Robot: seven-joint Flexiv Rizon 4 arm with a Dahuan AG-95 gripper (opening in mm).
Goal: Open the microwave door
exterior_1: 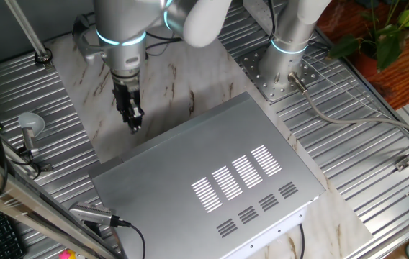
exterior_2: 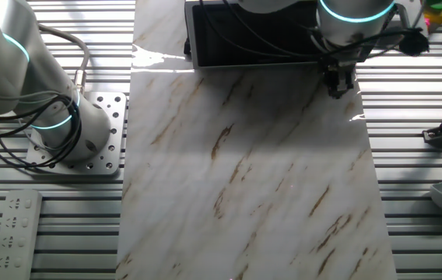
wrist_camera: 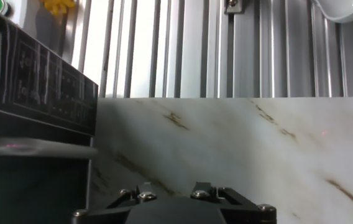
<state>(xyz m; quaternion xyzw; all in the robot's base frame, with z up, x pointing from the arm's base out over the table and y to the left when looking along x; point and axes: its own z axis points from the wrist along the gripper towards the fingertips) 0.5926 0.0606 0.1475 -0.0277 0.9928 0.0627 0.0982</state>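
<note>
1. One fixed view shows the microwave (exterior_1: 212, 180) as a large silver-grey box lying on the marble-patterned counter (exterior_1: 168, 79), its slotted top panel facing the camera.
2. In that view the end effector (exterior_1: 134, 124) hangs from the arm just off the box's far left corner, pointing down, with its tip low over the marble.
3. The other fixed view looks at the box from the front: the microwave door (exterior_2: 252, 39) is a dark panel with a pale lower edge, standing flat against the front of the box along the top of the frame.
4. There the end effector (exterior_2: 338, 84) sits just in front of the right end of the door; I cannot tell whether it touches the panel.
5. Its fingers look close together in both fixed views, with nothing between them, but the hand view shows that they are slightly apart.
6. The hand view shows the end effector's black body and its two parted fingers at the bottom edge, the marble and ribbed metal beyond, and the microwave's dark control panel (wrist_camera: 46, 81) and door handle on the left.
7. A grey power strip (exterior_2: 15, 229) lies on the ribbed metal beside the arm's base (exterior_2: 81, 144).
</note>
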